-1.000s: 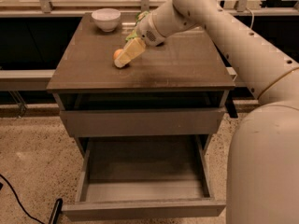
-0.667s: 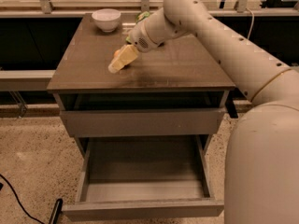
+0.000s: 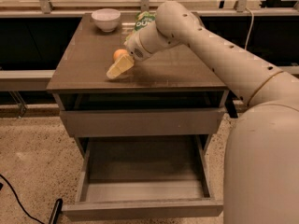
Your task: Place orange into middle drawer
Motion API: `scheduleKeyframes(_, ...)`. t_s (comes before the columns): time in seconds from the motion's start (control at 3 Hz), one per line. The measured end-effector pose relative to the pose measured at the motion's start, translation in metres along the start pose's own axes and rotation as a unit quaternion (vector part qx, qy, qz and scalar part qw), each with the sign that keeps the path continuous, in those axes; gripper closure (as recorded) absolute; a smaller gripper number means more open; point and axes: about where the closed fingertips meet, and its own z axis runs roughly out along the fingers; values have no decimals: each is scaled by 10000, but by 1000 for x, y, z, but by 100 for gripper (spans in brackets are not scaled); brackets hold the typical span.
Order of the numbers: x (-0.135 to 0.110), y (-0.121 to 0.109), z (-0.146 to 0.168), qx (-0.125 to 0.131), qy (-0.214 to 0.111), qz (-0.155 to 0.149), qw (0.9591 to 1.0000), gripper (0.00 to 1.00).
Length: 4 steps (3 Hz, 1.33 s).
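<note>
The orange [image 3: 119, 54] sits on the dark wooden cabinet top [image 3: 88, 69], left of centre. My gripper [image 3: 119, 67] hangs low over the top, just in front of the orange and close against it, with the arm reaching in from the right. The middle drawer [image 3: 140, 208] is pulled out below the cabinet, with its grey floor bare. Above it is the drawer with the taller flat face [image 3: 140, 121], pushed nearly shut.
A white bowl [image 3: 106, 19] stands at the back left of the top. A green snack bag [image 3: 144, 20] lies at the back centre, partly behind my arm. A black cable [image 3: 18, 199] runs over the speckled floor at lower left. Railings stand behind the cabinet.
My gripper has moved left and toward the front edge of the top. The orange, partly hidden before, now shows just behind it.
</note>
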Motion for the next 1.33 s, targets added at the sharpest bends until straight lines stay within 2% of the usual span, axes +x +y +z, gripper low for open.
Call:
scheduleKeyframes(0.33, 6, -2, 2, 31, -49, 83, 9999, 39)
scheduleKeyframes(0.67, 3, -4, -4, -160, -409, 170, 9989, 70)
scheduleKeyframes(1.0, -20, -4, -31, -500, -976, -94, 9939, 95)
scheduleKeyframes(1.33, -32, 21, -89, -738, -1210, -682, 9875, 100)
